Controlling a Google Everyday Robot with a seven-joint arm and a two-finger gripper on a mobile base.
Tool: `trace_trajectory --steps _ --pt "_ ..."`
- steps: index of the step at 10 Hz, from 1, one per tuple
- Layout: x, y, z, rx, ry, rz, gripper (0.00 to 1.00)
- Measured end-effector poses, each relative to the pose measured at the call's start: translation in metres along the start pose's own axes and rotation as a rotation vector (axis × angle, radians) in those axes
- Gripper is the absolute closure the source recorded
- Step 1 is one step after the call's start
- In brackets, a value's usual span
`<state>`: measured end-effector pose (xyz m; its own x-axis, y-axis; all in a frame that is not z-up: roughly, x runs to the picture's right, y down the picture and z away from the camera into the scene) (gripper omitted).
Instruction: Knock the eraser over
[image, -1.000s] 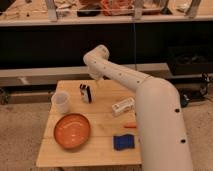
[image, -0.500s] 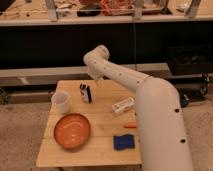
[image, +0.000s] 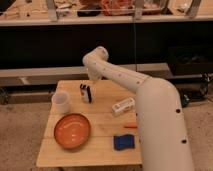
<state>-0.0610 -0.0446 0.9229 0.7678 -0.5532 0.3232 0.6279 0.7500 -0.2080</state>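
The eraser (image: 86, 93), a small black block with white stripes, stands upright on the far left part of the wooden table (image: 100, 155). My white arm reaches from the right foreground across the table and bends down over the eraser. My gripper (image: 89, 85) hangs below the wrist, right above and just behind the eraser's top. It shows as a pale shape above the block, and it does not touch the eraser.
A white cup (image: 60, 102) stands left of the eraser. An orange bowl (image: 72, 131) sits at the front left. A white bottle (image: 123, 106) lies right of centre, with a small orange item (image: 130, 126) and a blue sponge (image: 124, 142) nearer me. Dark shelving runs behind the table.
The arm has hardly shifted over the eraser. The eraser still stands upright in the same spot.
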Motion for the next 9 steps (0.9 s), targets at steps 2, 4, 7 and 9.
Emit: trace_trajectory --steps 2,4,7,9 --pt "-0.012 -0.002 -0.001 0.008 -0.012 -0.027 0.89" --pt "-0.029 -0.012 0.0 0.02 -0.018 -0.055 1.0" --pt "-0.028 -0.006 -0.002 0.03 -0.023 -0.081 1.0" --pt "-0.036 -0.011 -0.001 0.039 -0.027 -0.095 1.0"
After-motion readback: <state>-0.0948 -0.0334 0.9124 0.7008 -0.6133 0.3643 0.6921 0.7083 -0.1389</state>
